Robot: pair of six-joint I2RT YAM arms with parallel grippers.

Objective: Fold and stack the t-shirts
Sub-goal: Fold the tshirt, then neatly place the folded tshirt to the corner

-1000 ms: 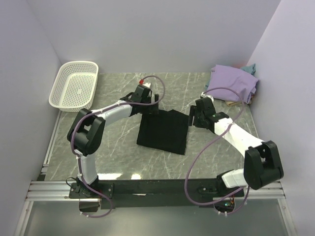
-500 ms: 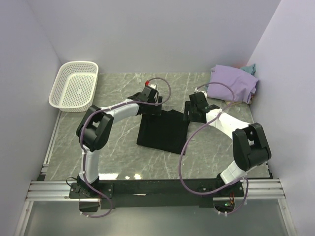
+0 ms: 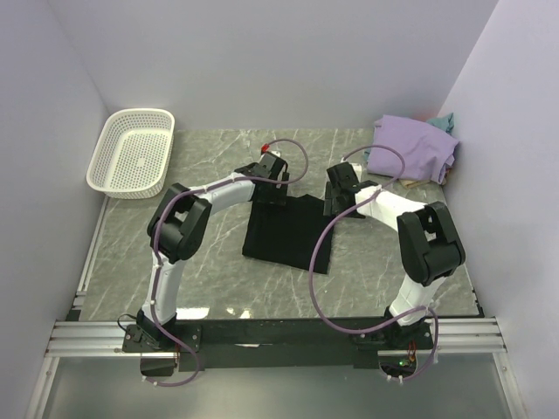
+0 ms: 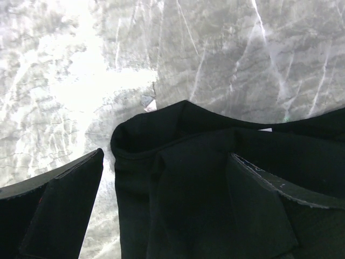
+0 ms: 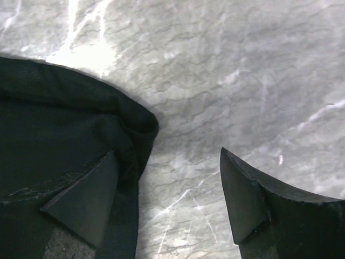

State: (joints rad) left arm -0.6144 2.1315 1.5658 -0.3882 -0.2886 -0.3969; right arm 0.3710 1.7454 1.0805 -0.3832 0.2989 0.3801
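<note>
A black cloth t-shirt point(image 3: 288, 231), folded into a rough rectangle, lies flat at the middle of a grey marble-patterned surface point(image 3: 218, 279). No print or lettering shows on its upturned side.

In the overhead view, with twelve o'clock at the far wall, the two arms meet the shirt at its far edge. The left arm point(image 3: 223, 190), white with black joints, reaches to the shirt's eleven o'clock corner. Its wrist camera shows its jaws spread wide and released. One finger point(image 4: 59, 210) hangs over bare marble, the other point(image 4: 269, 210) over the black cloth, and the rounded, layered corner of the shirt lies between them. I cannot tell whether either finger touches the cloth.

The right arm point(image 3: 393, 205) bends in to the shirt's one o'clock corner. Its jaws are also parted and grasp nothing. One finger point(image 5: 86, 199) sits over the shirt's curled edge and the other point(image 5: 242, 199) over bare marble just beside it.

A plain lavender t-shirt point(image 3: 415, 148) lies in a loose heap at about two o'clock, in the far right corner and well apart from the black one. A bit of teal cloth point(image 3: 444, 120) peeks out behind the heap, against the wall.

A white perforated plastic basket point(image 3: 133, 163) sits at about ten o'clock, at the far left of the surface. Nothing can be seen inside it.
</note>
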